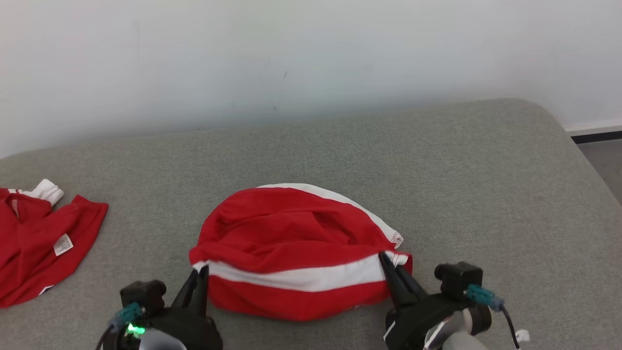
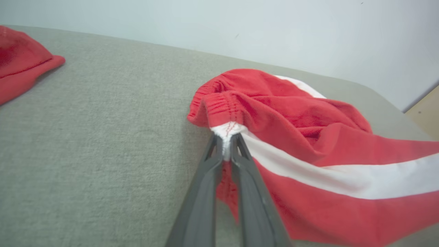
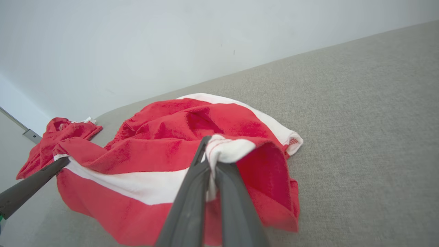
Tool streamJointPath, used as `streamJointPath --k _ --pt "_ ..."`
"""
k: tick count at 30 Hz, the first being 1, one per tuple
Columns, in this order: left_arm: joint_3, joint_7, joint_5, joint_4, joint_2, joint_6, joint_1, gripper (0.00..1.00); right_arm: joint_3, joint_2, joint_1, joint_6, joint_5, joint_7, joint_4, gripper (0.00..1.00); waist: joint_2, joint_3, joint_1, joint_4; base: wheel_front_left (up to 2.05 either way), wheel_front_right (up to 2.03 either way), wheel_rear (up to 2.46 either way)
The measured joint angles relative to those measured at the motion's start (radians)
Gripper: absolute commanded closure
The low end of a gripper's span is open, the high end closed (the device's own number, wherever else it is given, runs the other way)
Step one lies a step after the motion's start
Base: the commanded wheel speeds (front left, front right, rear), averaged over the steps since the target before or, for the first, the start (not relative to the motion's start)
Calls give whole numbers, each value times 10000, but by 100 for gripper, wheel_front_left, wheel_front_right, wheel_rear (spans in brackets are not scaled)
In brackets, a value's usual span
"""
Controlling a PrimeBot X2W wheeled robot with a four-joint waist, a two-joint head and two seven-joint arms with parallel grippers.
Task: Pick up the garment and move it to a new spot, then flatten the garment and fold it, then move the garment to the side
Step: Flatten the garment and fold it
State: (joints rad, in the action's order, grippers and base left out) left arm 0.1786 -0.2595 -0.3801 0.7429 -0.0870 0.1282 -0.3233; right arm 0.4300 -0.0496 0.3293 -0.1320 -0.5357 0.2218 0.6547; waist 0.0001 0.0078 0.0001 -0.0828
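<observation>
You are pinching the bunched red garment point(image 1: 296, 253) near the front edge of the mattress point(image 1: 437, 170), left pincer point(image 1: 202, 271) and right pincer point(image 1: 385, 256) each clamping a white stripe end; moving, flattening and folding are waiting.

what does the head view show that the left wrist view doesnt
Head view adds: the right claw shut on the right corner of the red fabric garment with a white stripe, and a white label on the crumpled second red garment to the left.
Left wrist view adds: gathered ribbed stitching at the striped garment's left corner, with white fabric pinched in the left claw.
Both: the striped garment, the left claw, the second garment's edge, the grey woven cushion, the white wall.
</observation>
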Motion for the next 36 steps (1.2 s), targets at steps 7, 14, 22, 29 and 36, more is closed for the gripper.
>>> streamJointPath --k 7,14,22,29,36 --pt "727 359 -1883 -1818 36 13 -459 100 -681 -111 506 0 309 88 -1223 100 0 -78 0 37 0 0 0" --pt "936 1306 -3547 -3062 -297 13 -1815 100 -1062 -479 1642 0 493 -802 -2589 100 0 165 -1 -94 0 0 0" --pt "754 2159 -4385 -2963 -970 27 -4750 100 -10 -809 5402 2 813 -1789 -1831 100 1 1287 0 -346 0 0 0" --pt "863 1946 -3802 -2514 -1764 27 -7487 100 671 -518 9286 0 790 -1135 -349 100 2 2853 2 -729 0 0 0" --pt "786 899 -2911 -2410 -2307 27 -10694 100 -656 -608 12191 2 1733 360 621 100 3 4718 4 -1127 0 0 0"
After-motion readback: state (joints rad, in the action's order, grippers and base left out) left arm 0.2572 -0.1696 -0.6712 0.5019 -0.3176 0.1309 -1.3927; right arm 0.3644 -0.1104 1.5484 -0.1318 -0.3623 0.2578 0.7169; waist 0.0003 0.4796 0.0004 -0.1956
